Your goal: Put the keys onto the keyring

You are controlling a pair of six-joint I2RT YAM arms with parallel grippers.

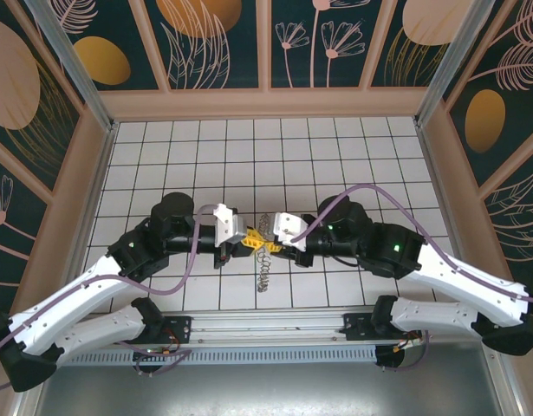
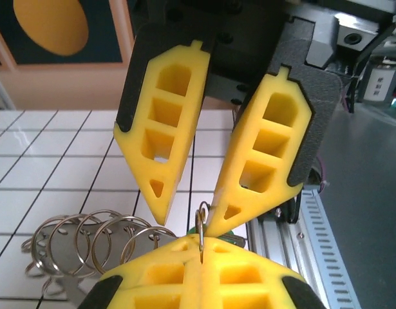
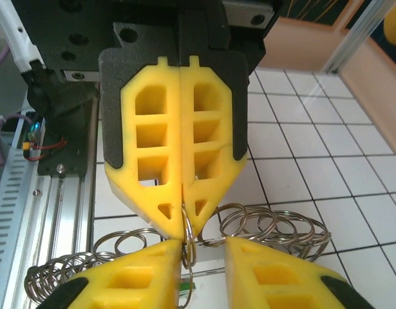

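My left gripper (image 2: 202, 250) is shut on a small silvery split ring, the keyring (image 2: 202, 222), which stands edge-up out of its yellow fingertips. A bit of pale-green key (image 2: 227, 236) peeks out just behind the ring. My right gripper (image 2: 185, 222) faces it with its jaws apart, and one fingertip (image 2: 214, 215) touches the ring. In the right wrist view the right gripper (image 3: 204, 248) is open, the keyring (image 3: 190, 248) lies against its left finger, and the green key (image 3: 186, 288) hangs below. The left gripper (image 3: 185, 222) pinches the ring from the side. Both grippers (image 1: 247, 245) (image 1: 271, 245) meet mid-table.
A string of linked silvery rings (image 1: 263, 269) is well above the white tiled floor (image 1: 249, 156) beneath the grippers, spreading to both sides (image 3: 294, 225) (image 2: 88, 241). The metal rail (image 1: 266, 322) at the arm bases runs along the near edge. Wooden walls enclose the table.
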